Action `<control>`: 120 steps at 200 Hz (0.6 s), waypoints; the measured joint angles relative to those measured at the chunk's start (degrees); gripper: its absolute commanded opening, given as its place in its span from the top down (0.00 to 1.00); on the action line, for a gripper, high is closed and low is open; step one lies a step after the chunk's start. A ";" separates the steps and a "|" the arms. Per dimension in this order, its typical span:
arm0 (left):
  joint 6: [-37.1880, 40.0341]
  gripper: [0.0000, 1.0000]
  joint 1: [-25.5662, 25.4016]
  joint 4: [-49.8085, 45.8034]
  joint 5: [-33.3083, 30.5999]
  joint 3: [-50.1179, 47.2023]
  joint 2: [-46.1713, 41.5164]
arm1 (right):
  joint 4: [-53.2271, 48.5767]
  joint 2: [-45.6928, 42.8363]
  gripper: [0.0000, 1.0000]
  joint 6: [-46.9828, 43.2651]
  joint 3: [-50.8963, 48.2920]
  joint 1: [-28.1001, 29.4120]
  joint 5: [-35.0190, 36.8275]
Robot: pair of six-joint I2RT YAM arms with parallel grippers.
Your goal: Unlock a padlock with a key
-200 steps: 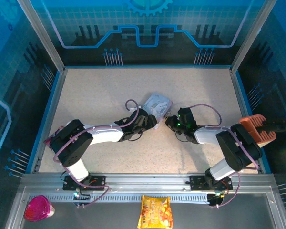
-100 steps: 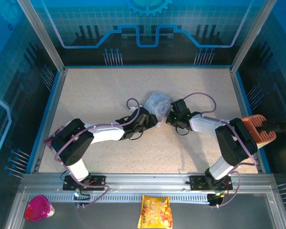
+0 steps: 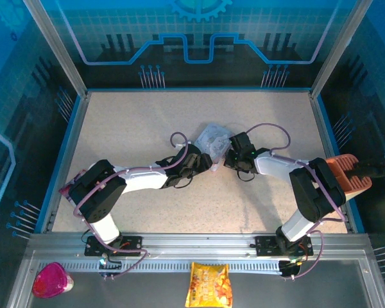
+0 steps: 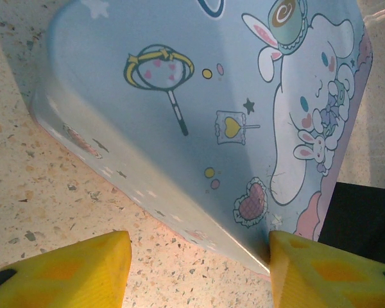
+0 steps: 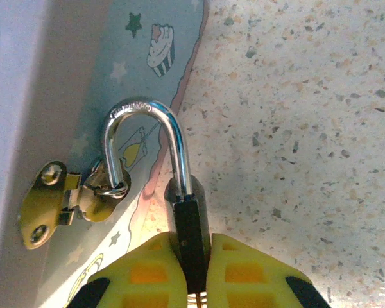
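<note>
Stretched low over the speckled table [image 3: 147,122] from both sides, elbows out, meeting at the pale blue cartoon tin [image 3: 213,138] near the middle. On the left, straddles the tin's near corner with the left gripper [image 4: 199,269], yellow fingers [image 4: 77,269] spread, grasping nothing. On the right, clenches the right gripper [image 5: 192,253] on the padlock [image 5: 191,224], pinching its black body, silvery shackle [image 5: 147,125] hooked through the brass hasp [image 5: 58,205] on the tin's side, short leg seemingly out of the body.
</note>
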 measured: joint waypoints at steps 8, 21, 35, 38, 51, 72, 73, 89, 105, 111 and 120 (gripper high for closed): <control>0.02 0.43 0.00 0.04 0.00 -0.02 -0.02 | 0.61 -0.17 1.00 0.37 -0.37 -0.22 -0.55; 0.04 0.43 0.00 0.15 0.00 -0.09 -0.04 | 1.77 -0.55 1.00 1.20 -1.22 -0.70 -1.81; 0.42 0.43 0.00 0.17 0.00 -0.09 -0.04 | 3.13 -1.20 1.00 1.99 -2.34 -1.40 -3.52; 0.44 0.43 0.00 0.17 0.00 -0.09 -0.04 | 3.43 -1.36 1.00 2.10 -2.62 -1.62 -3.98; 0.87 0.43 0.00 0.17 0.00 -0.09 -0.04 | 4.61 -1.99 1.00 2.58 -3.74 -2.38 -5.75; 1.05 0.43 0.00 0.20 0.00 -0.09 -0.04 | 5.40 -2.34 1.00 2.64 -4.39 -3.28 -7.85; 1.05 0.43 0.00 0.17 0.02 -0.09 -0.04 | 5.40 -2.34 1.00 2.64 -4.39 -3.30 -7.89; 1.05 0.43 0.00 0.17 0.00 -0.09 -0.04 | 5.46 -2.34 1.00 2.62 -4.39 -3.58 -8.72; 1.05 0.43 0.00 0.17 0.02 -0.09 -0.04 | 5.53 -2.34 1.00 2.60 -4.42 -3.76 -9.03; 1.05 0.43 0.00 0.17 0.02 -0.09 -0.04 | 5.53 -2.34 1.00 2.56 -4.42 -3.85 -9.18; 1.05 0.43 0.00 0.20 0.02 -0.09 -0.04 | 5.53 -2.34 1.00 2.40 -4.42 -3.85 -9.22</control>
